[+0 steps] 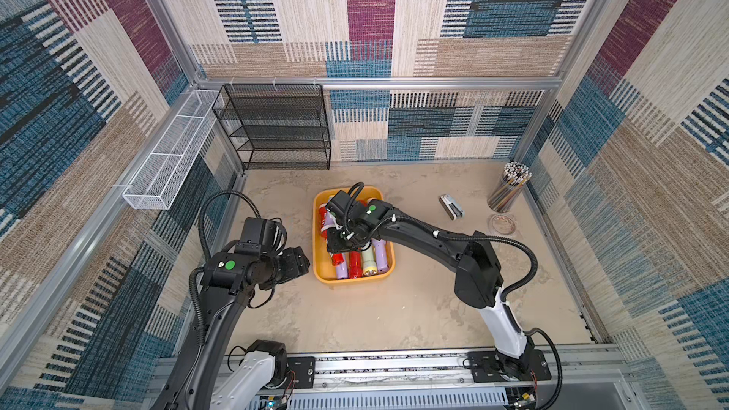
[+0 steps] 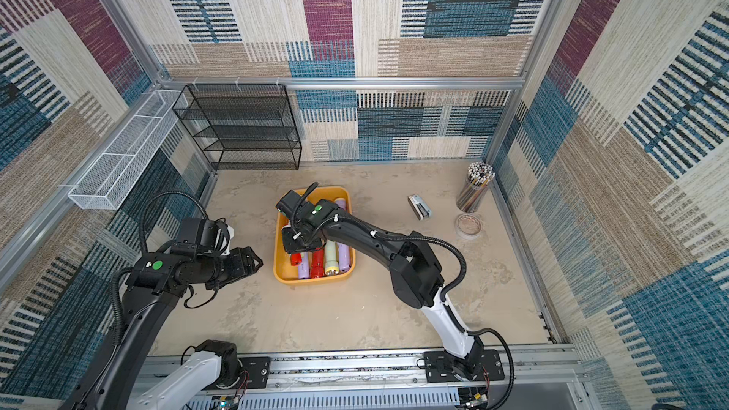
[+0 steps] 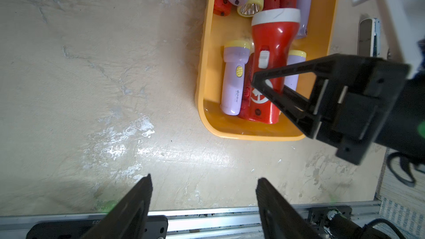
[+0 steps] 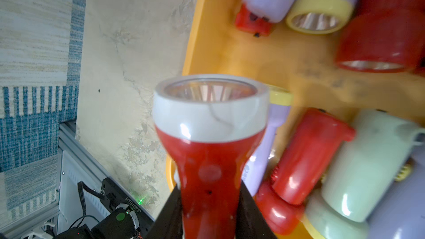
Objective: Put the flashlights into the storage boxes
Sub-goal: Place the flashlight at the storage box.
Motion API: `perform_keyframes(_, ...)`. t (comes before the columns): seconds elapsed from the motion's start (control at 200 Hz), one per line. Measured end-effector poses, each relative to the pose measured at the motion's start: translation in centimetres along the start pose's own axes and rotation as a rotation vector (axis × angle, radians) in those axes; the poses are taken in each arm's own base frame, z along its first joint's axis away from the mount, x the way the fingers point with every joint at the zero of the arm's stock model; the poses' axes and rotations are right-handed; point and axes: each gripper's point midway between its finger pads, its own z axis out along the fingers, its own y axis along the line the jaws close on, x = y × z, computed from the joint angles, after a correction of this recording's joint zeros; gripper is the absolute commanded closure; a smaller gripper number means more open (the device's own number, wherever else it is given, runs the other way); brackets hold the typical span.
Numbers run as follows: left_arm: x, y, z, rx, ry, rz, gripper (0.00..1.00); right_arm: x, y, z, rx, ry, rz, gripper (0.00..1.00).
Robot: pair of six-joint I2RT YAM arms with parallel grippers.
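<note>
One red torch [image 4: 209, 120] clamped at handle by right pincer [image 4: 210, 208] over tray [image 3: 207, 65], likely ready to drop; left pincer [image 3: 203, 180] apart, aside.

The yellow tray [image 1: 355, 278] sits mid worktop [image 1: 394, 321], the right tool [image 1: 338, 240] low over it and the left tool [image 1: 300, 260] just off its 9 o'clock rim.
Several flashlights [image 1: 369, 263] lie side by side at the tray's 6 o'clock end: red, pale green, lilac. The right arm [image 1: 426, 234] covers its middle; a white-headed red flashlight [image 1: 332, 226] peeks out at that tool's 9 o'clock side. A grey stapler [image 1: 451, 207] lies at the tray's 2 o'clock, a pencil cup [image 1: 507, 187] beyond, a black mesh rack [image 1: 276, 128] at 11 o'clock.
</note>
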Motion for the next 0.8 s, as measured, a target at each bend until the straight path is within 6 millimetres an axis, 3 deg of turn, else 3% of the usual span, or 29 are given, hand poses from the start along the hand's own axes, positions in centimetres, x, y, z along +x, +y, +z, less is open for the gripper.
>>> perform_keyframes(0.265,1.1,0.6,-0.9,-0.007,0.004,0.0,0.25,2.6,-0.3,3.5,0.003,0.095,0.03,0.66)
perform_keyframes(0.486,1.4,0.6,-1.0,-0.009,0.014,0.008,0.25,3.0,-0.9,5.7,0.008,0.125,0.052,0.61)
perform_keyframes(0.596,1.4,0.6,-1.0,-0.008,0.014,0.011,0.25,2.7,-0.6,6.1,0.001,0.126,0.054,0.51)
perform_keyframes(0.801,1.5,0.6,-1.1,-0.005,0.014,0.012,0.17,1.7,0.3,4.3,-0.008,0.086,0.044,0.29)
